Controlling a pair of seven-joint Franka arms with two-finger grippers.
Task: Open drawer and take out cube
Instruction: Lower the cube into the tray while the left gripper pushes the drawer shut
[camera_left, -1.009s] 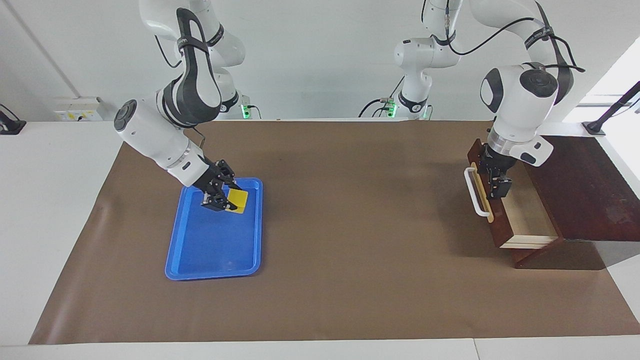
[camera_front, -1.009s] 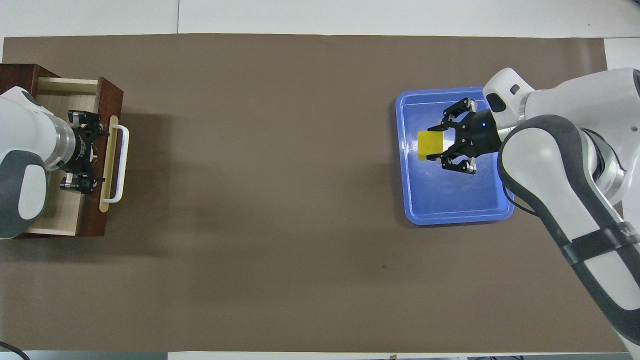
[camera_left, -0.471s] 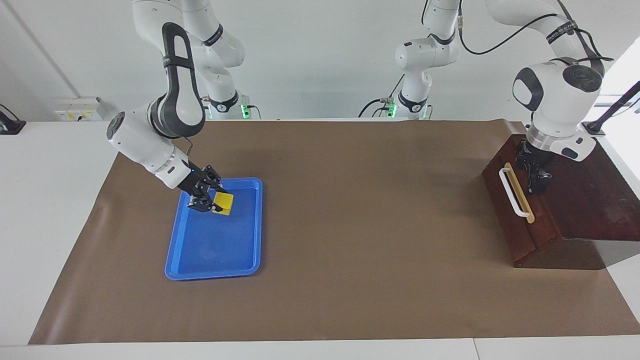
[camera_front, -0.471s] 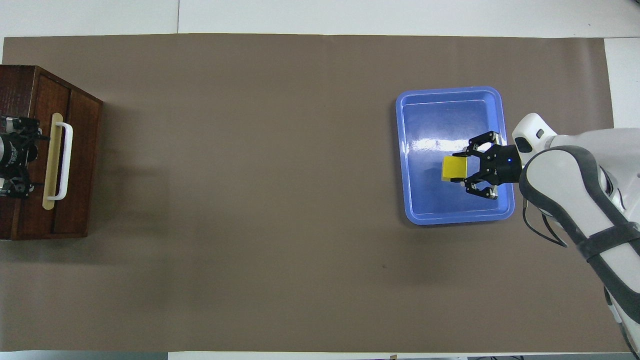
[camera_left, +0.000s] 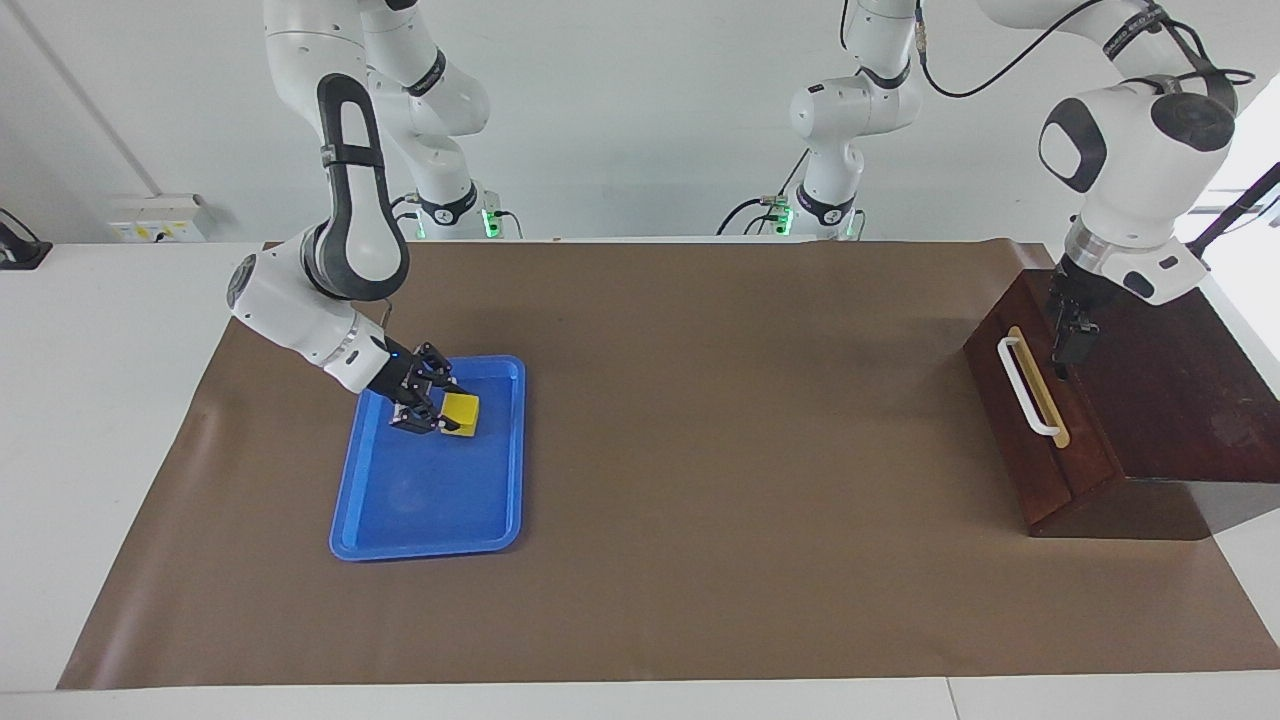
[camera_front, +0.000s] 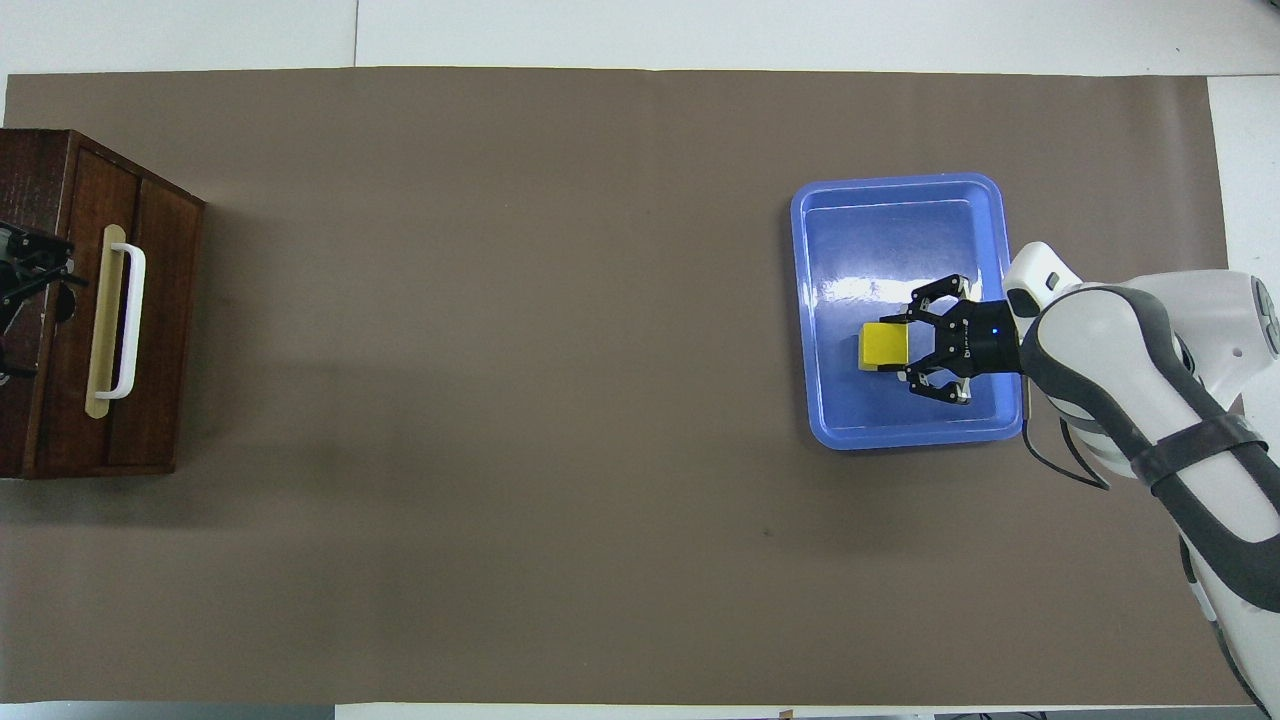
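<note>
The dark wooden drawer (camera_left: 1085, 450) is shut flush in its box at the left arm's end of the table, its white loop handle (camera_left: 1025, 388) free. It also shows in the overhead view (camera_front: 150, 330). My left gripper (camera_left: 1068, 345) hangs open and empty just over the box top, beside the drawer front; only its tips (camera_front: 20, 305) show from overhead. My right gripper (camera_left: 432, 410) is low in the blue tray (camera_left: 400, 510), shut on the yellow cube (camera_left: 461, 412), which sits level at the tray floor. The cube (camera_front: 884, 346) and right gripper (camera_front: 912, 347) show clearly from overhead.
A brown mat (camera_left: 700, 450) covers the table between the tray and the drawer box. The blue tray (camera_front: 900, 200) lies at the right arm's end. White table edges border the mat.
The drawer, open one second ago with my left gripper in it, is shut and that gripper has risen. My right gripper brought the cube down into the tray, nearer the robots.
</note>
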